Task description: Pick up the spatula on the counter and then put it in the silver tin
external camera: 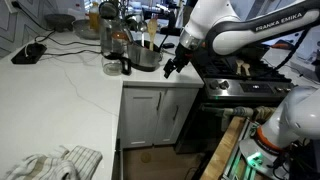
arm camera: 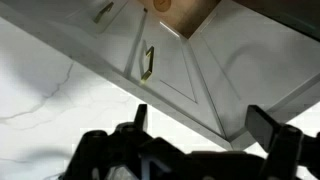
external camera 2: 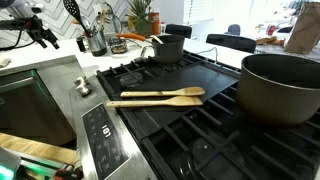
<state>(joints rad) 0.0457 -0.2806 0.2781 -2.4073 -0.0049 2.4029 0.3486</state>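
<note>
The silver tin point(external camera: 146, 58) stands on the white counter point(external camera: 70, 75) near its right end. The pale tan spatula point(external camera: 150, 38) stands upright in the tin, its top well above the rim. My gripper point(external camera: 170, 68) hangs just right of the tin, over the counter's edge beside the stove, open and empty. In the wrist view the open fingers point(arm camera: 205, 125) frame white counter and cabinet doors, with nothing between them. The gripper also shows far off in an exterior view point(external camera 2: 38, 28). The tin is visible there.
A tall clear glass jar point(external camera: 112, 40) stands left of the tin. Two wooden utensils point(external camera 2: 155, 96) lie on the black stove griddle. A large dark pot point(external camera 2: 280, 85) and a smaller pot point(external camera 2: 168, 47) sit on the stove. A cloth point(external camera: 55, 162) lies at the counter's front.
</note>
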